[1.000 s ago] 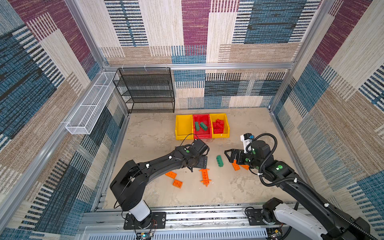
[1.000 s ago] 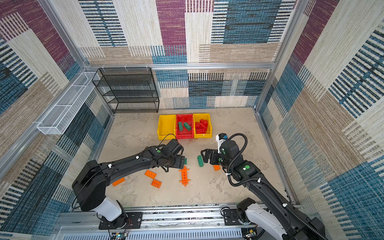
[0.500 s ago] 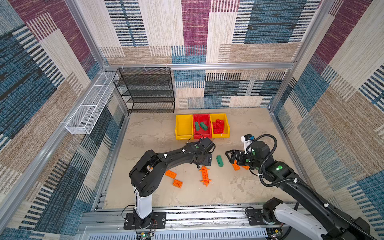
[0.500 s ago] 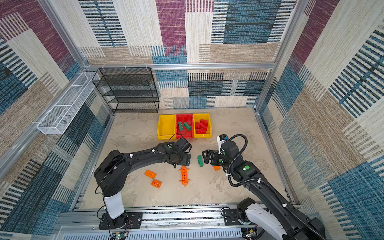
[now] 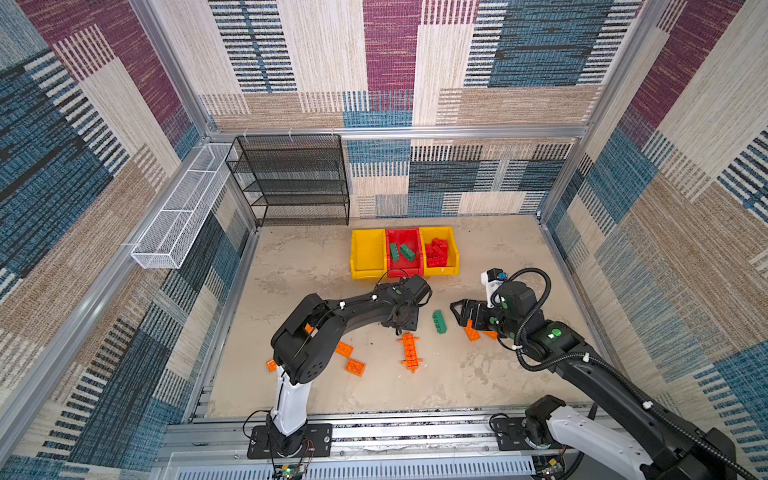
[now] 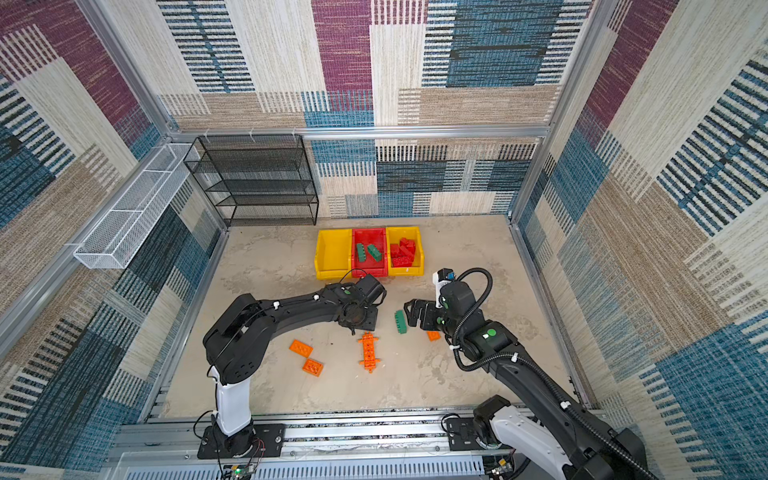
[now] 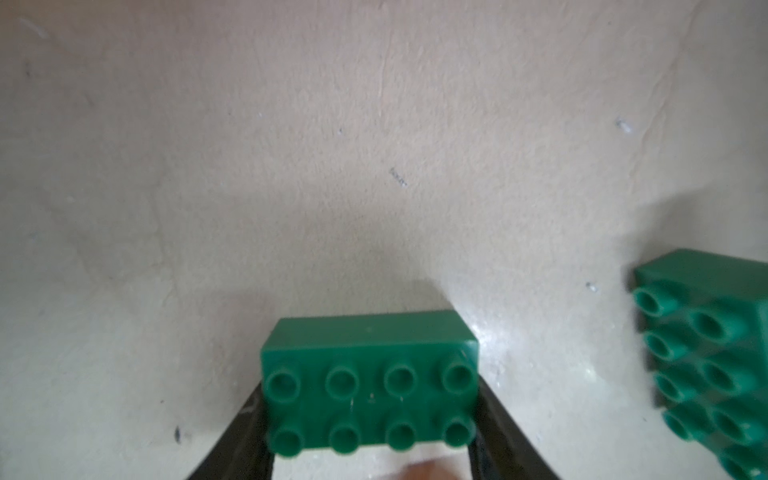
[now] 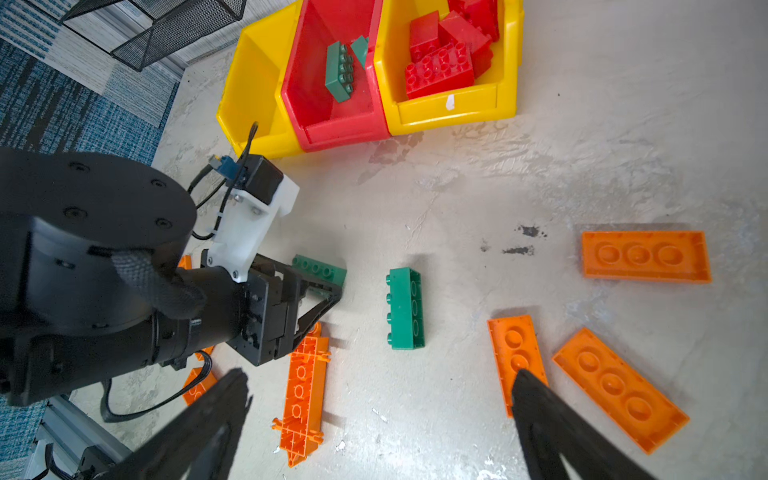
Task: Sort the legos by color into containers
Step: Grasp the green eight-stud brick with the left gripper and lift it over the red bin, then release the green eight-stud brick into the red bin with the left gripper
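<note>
Green brick point(image 7: 370, 365) lies studs-up on the floor point(image 7: 374, 145), on the near side of the red bin point(image 5: 405, 271), with its long axis running left to right. Left gripper point(image 7: 370, 419) pinches it by its two short ends. Just to its right, a second green brick point(image 5: 439, 322) lies on its side, long axis near to far, studs facing left. Right gripper point(image 8: 380, 376) hangs spread wide over orange plates point(image 8: 511, 345), holding nothing.

Mottled beige tabletop point(image 5: 311, 257) with orange plates point(image 5: 355, 367), green bricks point(image 5: 439, 322), three bins point(image 5: 368, 274), black rack point(image 5: 291, 183)
</note>
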You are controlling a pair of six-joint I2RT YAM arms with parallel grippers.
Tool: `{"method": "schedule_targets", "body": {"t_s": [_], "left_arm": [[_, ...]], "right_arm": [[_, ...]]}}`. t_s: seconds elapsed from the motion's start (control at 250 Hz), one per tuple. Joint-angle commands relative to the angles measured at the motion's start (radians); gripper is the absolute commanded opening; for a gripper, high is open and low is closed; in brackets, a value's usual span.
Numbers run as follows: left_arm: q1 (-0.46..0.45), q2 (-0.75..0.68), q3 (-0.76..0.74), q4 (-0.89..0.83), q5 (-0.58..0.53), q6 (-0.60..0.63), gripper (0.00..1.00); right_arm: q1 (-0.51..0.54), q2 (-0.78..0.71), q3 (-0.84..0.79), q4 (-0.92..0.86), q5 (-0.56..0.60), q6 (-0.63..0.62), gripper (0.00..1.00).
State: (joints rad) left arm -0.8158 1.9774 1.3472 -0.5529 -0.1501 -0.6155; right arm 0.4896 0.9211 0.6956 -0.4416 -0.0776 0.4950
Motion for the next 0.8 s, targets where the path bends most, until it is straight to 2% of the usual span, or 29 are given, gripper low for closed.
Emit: {"method": "schedule_targets", "body": {"t_s": [0.0, 0.116, 0.348, 0.612, 0.7, 0.796], "left_arm": [[0.005, 0.004, 0.044, -0.063, -0.006, 0.027, 0.43], [0.017, -0.001, 0.131, -0.122, -0.052, 0.064, 0.43], [0.102, 0.077, 0.439, -0.202, -0.104, 0.156, 0.44], [0.22, 0.323, 0.852, -0.281, -0.018, 0.177, 0.47], [0.234, 0.411, 0.992, -0.32, 0.015, 0.183, 0.52], [0.242, 0.495, 1.129, -0.364, 0.052, 0.179, 0.71]], "right_arm": [[0.0, 0.002, 0.004, 0.032, 0.021, -0.01, 1.0], [0.0, 0.009, -0.001, 0.047, 0.037, -0.018, 1.0], [0.0, 0.06, 0.0, 0.08, 0.023, -0.024, 1.0], [-0.003, 0.077, 0.011, 0.081, 0.073, -0.037, 1.0], [-0.005, 0.089, 0.017, 0.081, 0.081, -0.038, 1.0], [-0.008, 0.112, 0.024, 0.082, 0.085, -0.037, 1.0]]}}
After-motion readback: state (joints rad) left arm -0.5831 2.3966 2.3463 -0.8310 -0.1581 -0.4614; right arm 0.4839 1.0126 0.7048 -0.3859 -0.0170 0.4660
